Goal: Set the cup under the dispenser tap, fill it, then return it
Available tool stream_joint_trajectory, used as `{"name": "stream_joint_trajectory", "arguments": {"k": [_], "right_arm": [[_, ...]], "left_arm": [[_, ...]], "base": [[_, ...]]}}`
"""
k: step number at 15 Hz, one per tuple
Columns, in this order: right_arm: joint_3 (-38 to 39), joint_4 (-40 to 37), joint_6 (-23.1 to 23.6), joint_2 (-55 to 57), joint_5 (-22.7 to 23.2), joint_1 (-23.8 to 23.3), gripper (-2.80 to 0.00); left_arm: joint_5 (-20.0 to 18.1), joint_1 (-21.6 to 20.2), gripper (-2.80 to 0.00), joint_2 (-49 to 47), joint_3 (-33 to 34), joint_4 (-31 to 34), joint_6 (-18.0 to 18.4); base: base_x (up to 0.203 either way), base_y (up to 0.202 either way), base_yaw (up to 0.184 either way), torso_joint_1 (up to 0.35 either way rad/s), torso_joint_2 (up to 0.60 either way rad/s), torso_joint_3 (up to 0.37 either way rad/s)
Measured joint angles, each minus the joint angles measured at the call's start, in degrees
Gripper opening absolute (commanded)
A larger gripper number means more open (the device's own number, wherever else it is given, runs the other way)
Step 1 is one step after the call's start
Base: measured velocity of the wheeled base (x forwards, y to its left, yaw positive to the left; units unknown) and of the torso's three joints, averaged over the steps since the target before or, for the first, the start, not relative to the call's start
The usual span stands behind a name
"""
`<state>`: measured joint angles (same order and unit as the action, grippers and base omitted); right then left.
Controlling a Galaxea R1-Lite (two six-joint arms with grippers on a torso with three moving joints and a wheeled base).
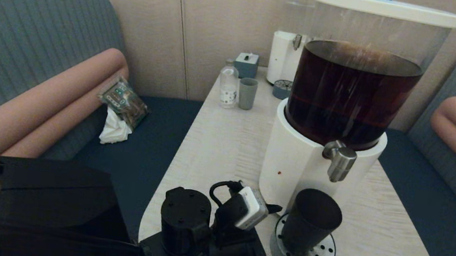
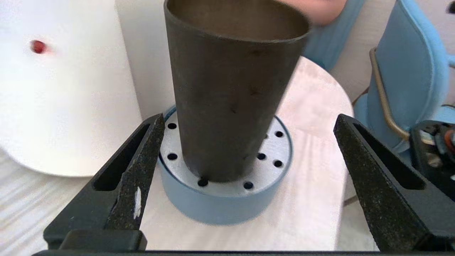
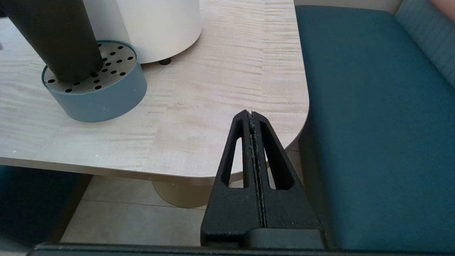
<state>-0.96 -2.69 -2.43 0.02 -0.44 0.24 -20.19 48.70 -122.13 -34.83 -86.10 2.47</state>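
Observation:
The black cup [image 1: 309,225] stands upright on the blue-grey perforated drip tray [image 1: 323,255], beneath the brushed-steel tap [image 1: 340,161] of the white-based dispenser [image 1: 293,166] with the dark brown tank. No liquid is running from the tap. My left gripper [image 1: 284,239] is at the cup's near left side, open. In the left wrist view the cup [image 2: 231,99] stands between the spread fingers [image 2: 142,170], which do not touch it, above the tray [image 2: 220,202]. My right gripper [image 3: 251,113] is shut on nothing, parked low off the table's near right corner, with the cup [image 3: 57,35] far off.
At the table's far end stand a pale grey-blue tumbler [image 1: 247,93], a clear bottle [image 1: 229,84], a small box [image 1: 246,64] and a second clear-tank dispenser [image 1: 289,57]. Dark blue bench seats [image 3: 373,124] flank the table [image 1: 382,251]. A packet and a tissue [image 1: 119,110] lie on the left seat.

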Motion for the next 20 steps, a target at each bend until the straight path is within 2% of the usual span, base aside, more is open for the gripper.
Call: {"name": "stream_joint_trajectory", "arguments": {"k": [5,8,9,13,15,17,20], "right_arm": [[0.0,0.0,-0.03,0.0,0.02,0.01,-2.8],[0.0,-0.02,-0.02,0.0,0.02,0.01,-2.8],[0.0,-0.02,0.01,0.0,0.02,0.01,-2.8],[0.0,-0.02,0.01,0.0,0.02,0.01,-2.8],[0.0,-0.02,0.01,0.0,0.03,0.01,-2.8],[0.0,-0.02,0.01,0.0,0.06,0.01,-2.8],[0.0,0.0,-0.02,0.0,0.04,0.01,-2.8]], "left_arm": [[1.34,-0.29,0.0,4.96,5.85,-1.11,0.06],[2.73,-2.22,0.0,9.42,10.35,-1.1,0.02],[2.91,-3.35,-2.8,11.49,11.95,-1.11,-0.05],[6.28,-8.68,-2.8,22.17,17.32,-1.08,-2.11],[8.47,-13.29,-2.8,27.73,17.91,1.24,-2.71],[12.02,-17.19,-2.8,34.05,17.37,6.82,-3.09],[18.28,-20.48,-2.8,43.97,15.41,19.35,-3.83]], "base": [[0.0,0.0,0.0,0.0,0.0,0.0],[0.0,0.0,0.0,0.0,0.0,0.0],[0.0,0.0,0.0,0.0,0.0,0.0],[0.0,0.0,0.0,0.0,0.0,0.0],[0.0,0.0,0.0,0.0,0.0,0.0],[0.0,0.0,0.0,0.0,0.0,0.0],[0.0,0.0,0.0,0.0,0.0,0.0]]}}
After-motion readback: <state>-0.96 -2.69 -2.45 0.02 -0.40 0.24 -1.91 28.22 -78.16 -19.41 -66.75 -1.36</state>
